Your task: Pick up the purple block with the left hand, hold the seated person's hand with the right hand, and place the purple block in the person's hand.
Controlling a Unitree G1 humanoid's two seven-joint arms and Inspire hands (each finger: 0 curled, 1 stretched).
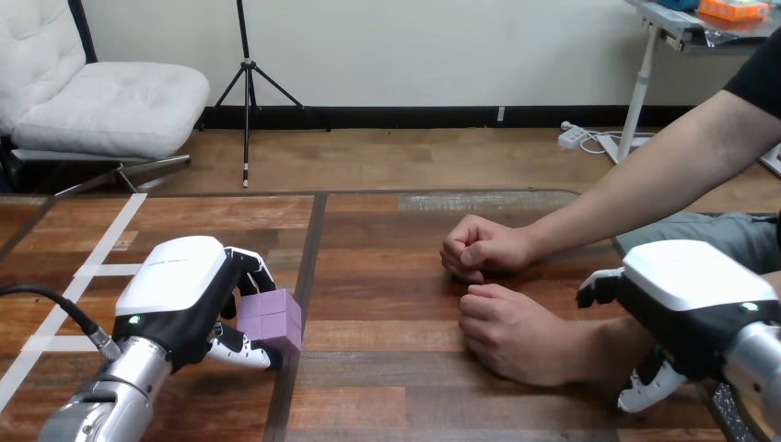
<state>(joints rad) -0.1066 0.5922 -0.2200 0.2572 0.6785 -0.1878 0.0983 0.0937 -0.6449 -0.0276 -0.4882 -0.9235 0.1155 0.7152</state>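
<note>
Here, your table [387, 387] is built of wooden planks in reddish and darker browns, with a dark seam [308, 276] running from near to far through its middle and strips of white tape [110, 235] crossing its left part. The purple block [272, 322] is a pale lilac piece with grooves that mark it off into small cubes (its faces look matte). You see it low over the table's left half, just left of the seam. Your left hand [175, 295] has its fingers [253, 267] curled over the block's top and its thumb against the near side, so it grips the block. On the right half, the person's farther hand [483, 247] and the person's nearer hand [516, 336] rest on the wood as loose fists, close together. Your right hand [691, 285] sits over the forearm behind the nearer one; you cannot tell whether it clasps that forearm.
</note>
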